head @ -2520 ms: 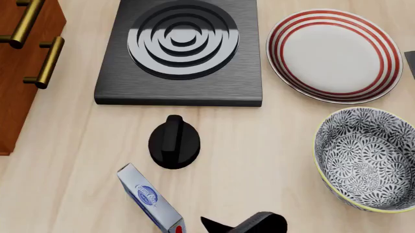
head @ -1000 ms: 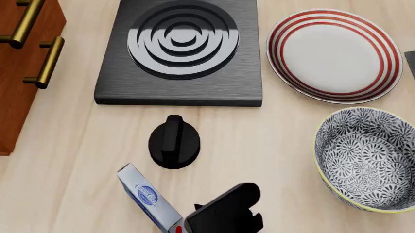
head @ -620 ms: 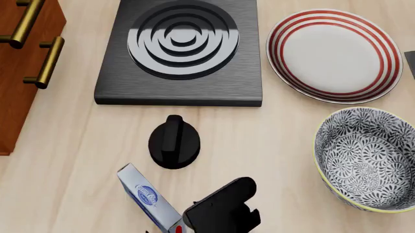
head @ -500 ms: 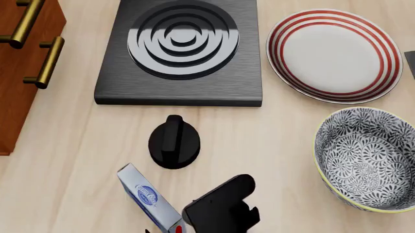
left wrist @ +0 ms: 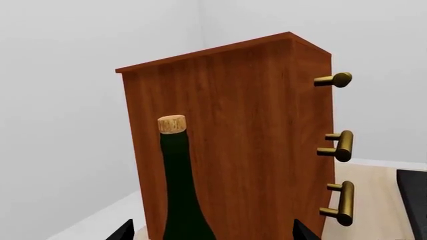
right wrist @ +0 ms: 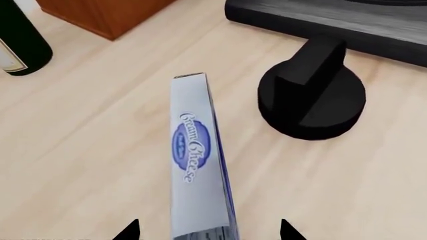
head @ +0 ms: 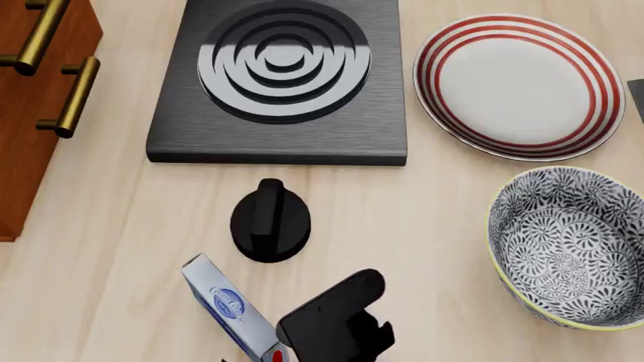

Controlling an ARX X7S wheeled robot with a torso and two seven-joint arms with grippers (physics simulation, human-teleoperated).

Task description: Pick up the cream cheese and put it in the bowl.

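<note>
The cream cheese (head: 234,311) is a flat silver-grey box with a blue oval logo. It stands on its long edge on the wooden counter near the front. In the right wrist view my right gripper (right wrist: 209,232) is open, with a fingertip on each side of the near end of the cream cheese (right wrist: 199,165), not touching it. Its black housing (head: 332,320) is just right of the box's red-dot end in the head view. The patterned bowl (head: 568,245) sits empty at the right. My left gripper (left wrist: 212,232) is open and holds nothing.
A black round knob (head: 270,220) sits just behind the box. Behind it is a dark burner plate (head: 282,75), with a red-ringed white plate (head: 518,83) at the back right. A wooden cabinet (head: 30,98) with brass handles stands at the left. A green wine bottle (left wrist: 177,190) stands beside it.
My right gripper has come in from the bottom edge and moved left, so its fingertips now straddle the box's near end. The box, knob and bowl have not moved.
</note>
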